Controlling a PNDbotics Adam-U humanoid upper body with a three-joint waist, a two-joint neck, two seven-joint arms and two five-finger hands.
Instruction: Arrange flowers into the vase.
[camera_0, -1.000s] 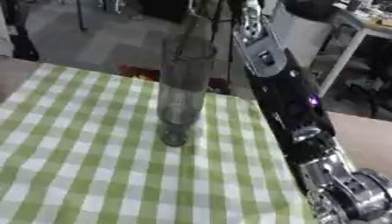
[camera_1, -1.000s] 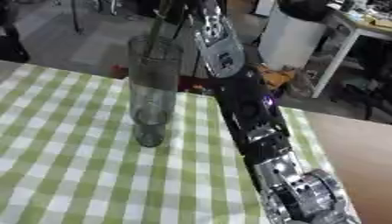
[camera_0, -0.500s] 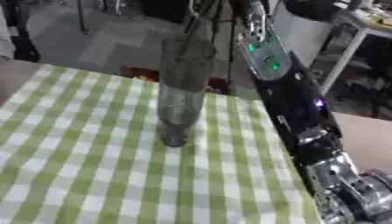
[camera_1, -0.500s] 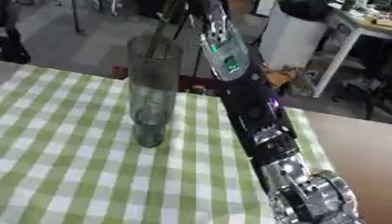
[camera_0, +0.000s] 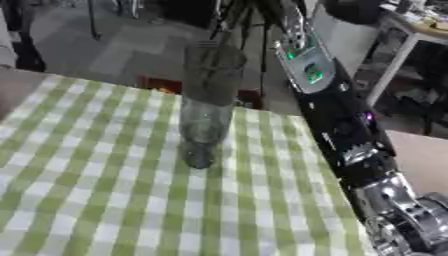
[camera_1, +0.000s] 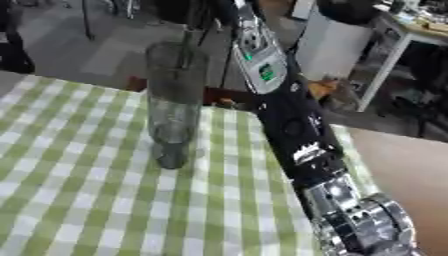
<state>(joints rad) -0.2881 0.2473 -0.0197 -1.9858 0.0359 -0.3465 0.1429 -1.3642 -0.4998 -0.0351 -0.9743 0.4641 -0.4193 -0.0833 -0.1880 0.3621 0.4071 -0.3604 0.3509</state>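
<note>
Your tall clear glass vase (camera_1: 173, 107) stands upright at centre on the green-and-white checked tablecloth (camera_0: 96, 200). Thin dark stems (camera_1: 186, 47) rise through its mouth. Your right arm (camera_0: 337, 125) extends toward 12 o'clock; its hand's state cannot be determined. Beyond: grey floor (camera_0: 131, 45).

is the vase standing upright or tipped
Upright: the glass vase stands on its base on the checked cloth, rim upward.
</note>
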